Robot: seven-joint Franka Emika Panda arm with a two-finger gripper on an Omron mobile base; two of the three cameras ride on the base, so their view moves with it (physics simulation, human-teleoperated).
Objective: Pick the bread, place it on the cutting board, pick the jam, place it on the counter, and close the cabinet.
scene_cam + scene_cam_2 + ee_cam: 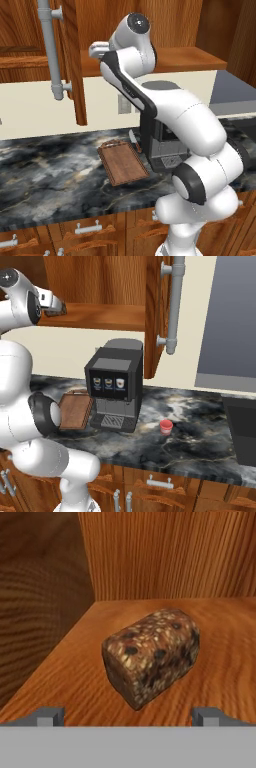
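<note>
While the arm reaches up into the open cabinet (pixel 75 60), the gripper (pixel 129 714) points at the bread (pixel 151 654), jaws spread wide apart and holding nothing. Hand view: two finger tips (pixel 47 716) at 7 and 5 o'clock along the bottom, the loaf just beyond and between them, not touching either. Bread lies on the wooden cabinet shelf (pixel 220 642), dark brown and speckled, one end turned toward 7 o'clock. Back wall of cabinet behind it at 12 o'clock, side wall at 9 o'clock.

Left base view: cutting board (pixel 122 162) flat on the counter (pixel 50 175), at 6 o'clock below the shelf, handle end away from the camera. Coffee machine (pixel 114 383) stands just beside the board at its 3 o'clock. Right base view: jam (pixel 166 427) on the counter, at 3 o'clock from the machine, apart from it. Cabinet door open, grey tube handle (pixel 51 47) vertical.
</note>
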